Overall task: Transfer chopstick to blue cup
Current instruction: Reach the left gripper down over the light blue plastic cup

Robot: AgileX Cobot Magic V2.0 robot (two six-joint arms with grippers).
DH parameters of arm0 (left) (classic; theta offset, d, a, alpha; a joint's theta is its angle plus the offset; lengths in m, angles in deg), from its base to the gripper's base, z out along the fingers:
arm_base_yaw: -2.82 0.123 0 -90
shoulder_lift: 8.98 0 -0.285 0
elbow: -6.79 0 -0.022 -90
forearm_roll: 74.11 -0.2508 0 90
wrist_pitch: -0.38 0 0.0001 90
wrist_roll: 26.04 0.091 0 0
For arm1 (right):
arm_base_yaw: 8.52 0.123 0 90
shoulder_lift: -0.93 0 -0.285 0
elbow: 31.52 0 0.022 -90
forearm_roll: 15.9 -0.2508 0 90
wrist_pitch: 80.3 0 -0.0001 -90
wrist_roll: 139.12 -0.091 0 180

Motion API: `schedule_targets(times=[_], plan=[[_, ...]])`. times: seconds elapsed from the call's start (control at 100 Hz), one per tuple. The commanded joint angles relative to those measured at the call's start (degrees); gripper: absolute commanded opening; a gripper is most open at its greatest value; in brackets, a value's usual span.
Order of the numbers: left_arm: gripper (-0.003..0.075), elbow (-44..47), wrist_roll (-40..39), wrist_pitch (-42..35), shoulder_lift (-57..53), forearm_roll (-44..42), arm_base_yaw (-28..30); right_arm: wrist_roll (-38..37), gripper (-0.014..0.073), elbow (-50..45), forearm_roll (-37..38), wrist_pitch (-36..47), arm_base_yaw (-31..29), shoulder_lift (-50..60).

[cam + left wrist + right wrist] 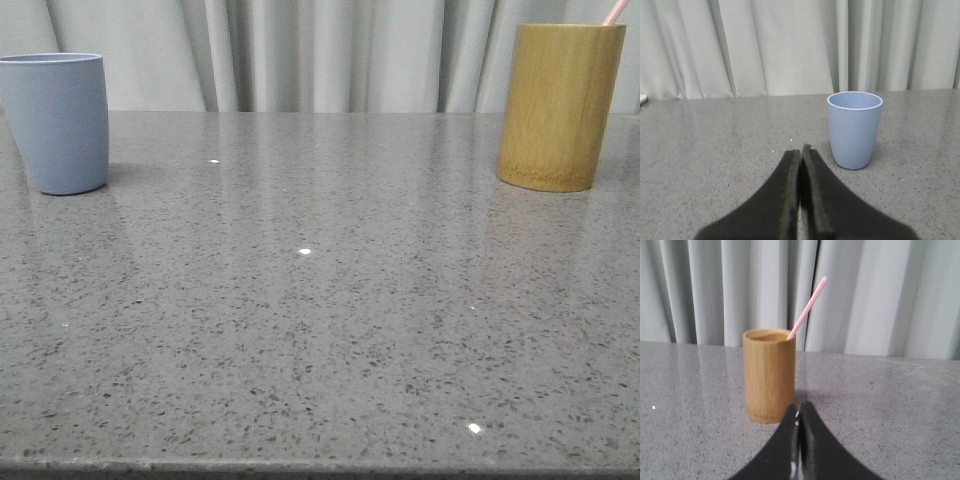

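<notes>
A pale pink chopstick (807,308) leans out of the yellow-brown bamboo cylinder (769,375); in the front view only its tip (616,11) shows above that cylinder (560,106) at the far right. The blue cup (57,121) stands upright at the far left and looks empty in the left wrist view (855,129). My left gripper (801,151) is shut and empty, a short way in front of the blue cup. My right gripper (799,409) is shut and empty, just in front of the bamboo cylinder. Neither gripper shows in the front view.
A grey speckled stone table (320,320) carries both cups, with its front edge at the bottom of the front view. A pale pleated curtain (330,55) hangs behind the table. A small pale object (642,99) lies at the table's far edge in the left wrist view.
</notes>
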State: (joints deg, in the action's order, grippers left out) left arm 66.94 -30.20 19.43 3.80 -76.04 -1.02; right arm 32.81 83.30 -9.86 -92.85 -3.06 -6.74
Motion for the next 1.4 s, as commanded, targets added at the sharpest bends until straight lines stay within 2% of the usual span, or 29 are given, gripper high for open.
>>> schedule_targets(times=[0.0,0.27,0.48,0.66,0.95,1.03,1.09,1.2,1.28,1.33,1.39], plan=[[-0.0019,-7.7,-0.6,4.3,5.4,1.9,0.1,-0.2,-0.0067,6.9,-0.2,-2.5,-0.3,-3.1],[-0.0019,-26.8,-0.6,22.6,21.8,6.2,0.1,-0.2,-0.0067,25.8,-0.2,-21.2,-0.3,-17.3],[-0.0019,-34.4,-0.6,26.1,28.7,11.1,0.1,-0.2,-0.0067,36.4,-0.2,-32.2,-0.3,-26.9],[-0.0019,-34.8,-0.6,28.0,30.2,11.8,0.1,-0.2,-0.0067,38.0,-0.2,-33.5,-0.3,-30.7],[-0.0012,-34.8,-0.5,30.3,30.3,11.8,0.1,-0.2,-0.0059,38.0,-0.2,-34.3,-0.3,-30.8],[0.0051,-34.8,1.4,30.6,30.3,11.8,0.1,-0.2,0.0003,38.0,-0.2,-34.3,-0.3,-30.8],[0.0135,-34.8,1.9,30.8,30.3,11.8,0.1,-0.2,0.0105,38.0,-0.2,-34.3,-0.3,-30.8],[0.0384,-34.8,1.9,30.8,30.3,11.8,0.1,-0.2,0.033,38.0,-0.2,-34.3,-0.3,-30.8],[0.0538,-34.8,1.9,30.8,30.3,11.8,0.1,-0.2,0.044,38.0,-0.2,-34.3,-0.3,-30.8],[0.0572,-34.8,1.9,30.8,30.3,11.9,0.1,-0.2,0.047,38.0,-0.2,-34.3,-0.3,-30.8],[0.0566,-34.8,1.9,30.4,30.3,12.9,0.1,-0.2,0.0472,38.0,-0.2,-34.3,-0.3,-30.8]])
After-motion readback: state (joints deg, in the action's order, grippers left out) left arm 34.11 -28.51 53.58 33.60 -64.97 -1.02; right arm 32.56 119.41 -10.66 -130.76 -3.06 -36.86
